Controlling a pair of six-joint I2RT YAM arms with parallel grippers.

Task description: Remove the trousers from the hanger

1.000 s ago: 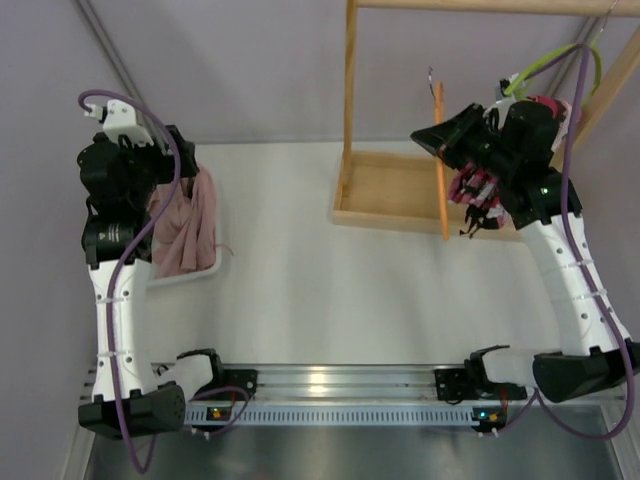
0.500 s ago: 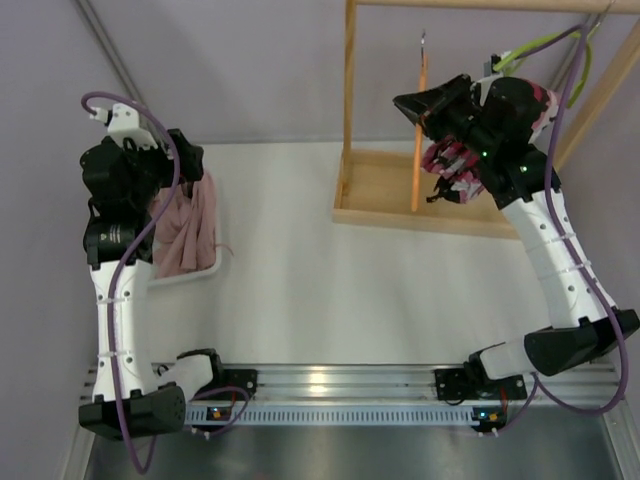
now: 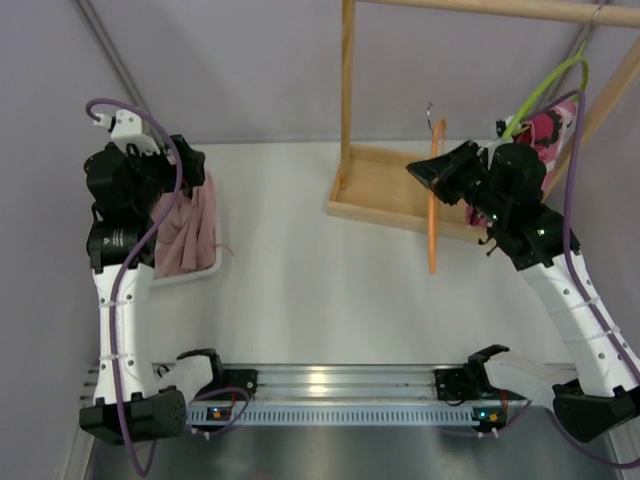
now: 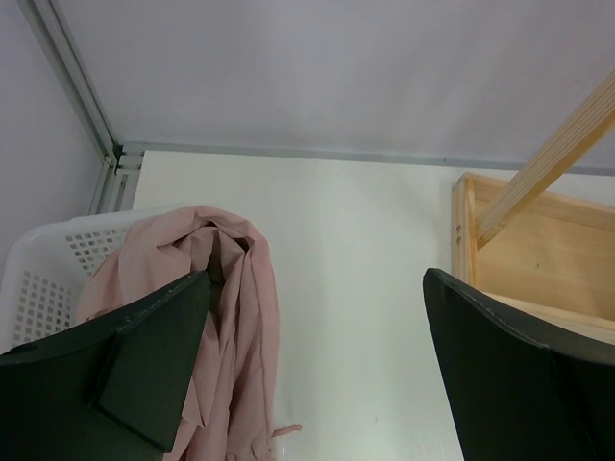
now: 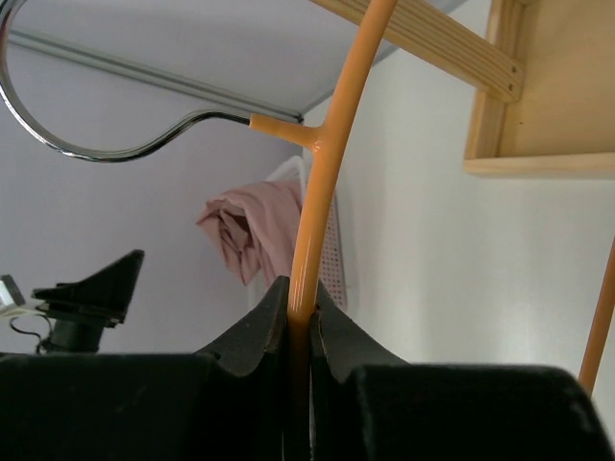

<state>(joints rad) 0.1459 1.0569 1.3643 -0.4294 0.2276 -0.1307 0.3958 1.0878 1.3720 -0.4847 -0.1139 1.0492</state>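
The right gripper (image 3: 436, 172) (image 5: 301, 300) is clamped tight on the thin, glossy orange curved hanger (image 3: 432, 235) (image 5: 332, 134). Its two black fingers pinch the smooth rod just below the spot where the shiny bent metal hook (image 3: 432, 112) (image 5: 67, 144) branches off. The hanger is bare and held in the air. Close beside this gripper is the square-edged pale wooden rack (image 3: 375, 185) (image 5: 548, 86), and the hanger's lower end reaches past the rack's near edge over the smooth white table (image 3: 300, 290).

The left gripper (image 3: 185, 165) (image 4: 315, 288) has its jaws spread wide and holds nothing. Under its left finger, the soft, limp dusty-pink trousers (image 3: 190, 225) (image 4: 240, 288) (image 5: 255, 221) lie crumpled in folds over the rim of a white perforated plastic basket (image 3: 190, 275) (image 4: 48, 279). Bare tabletop stretches from between its fingers across to the rack's corner, near its right finger.
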